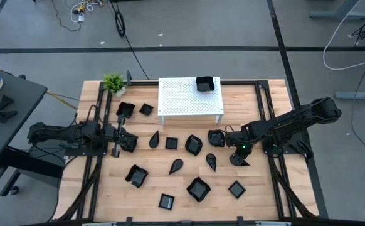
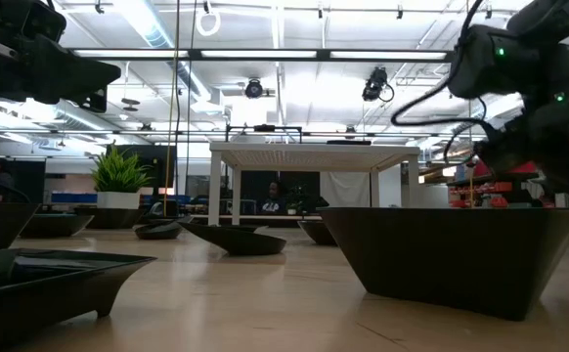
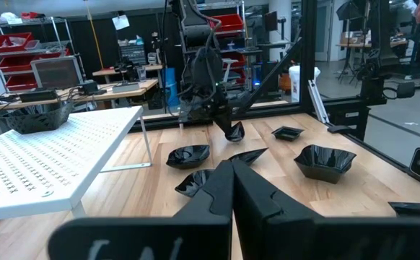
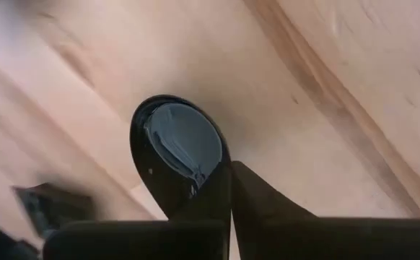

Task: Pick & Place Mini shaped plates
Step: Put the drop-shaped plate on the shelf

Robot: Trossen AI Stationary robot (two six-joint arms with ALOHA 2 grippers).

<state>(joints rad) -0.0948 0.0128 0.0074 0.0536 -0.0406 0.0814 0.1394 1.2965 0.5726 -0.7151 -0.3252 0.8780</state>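
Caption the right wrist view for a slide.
Right gripper shut on the rim of a glossy black teardrop plate, above the wooden table.

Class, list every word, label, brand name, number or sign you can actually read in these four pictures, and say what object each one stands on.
No readable text in any view.
Mini shaped plates: plain glossy black, no marks.
White perforated stand: holes only, no lettering.
Red bins on the shelves beyond the table: any labels too small to read.
Paper tag hanging in the room behind: too blurred to read.
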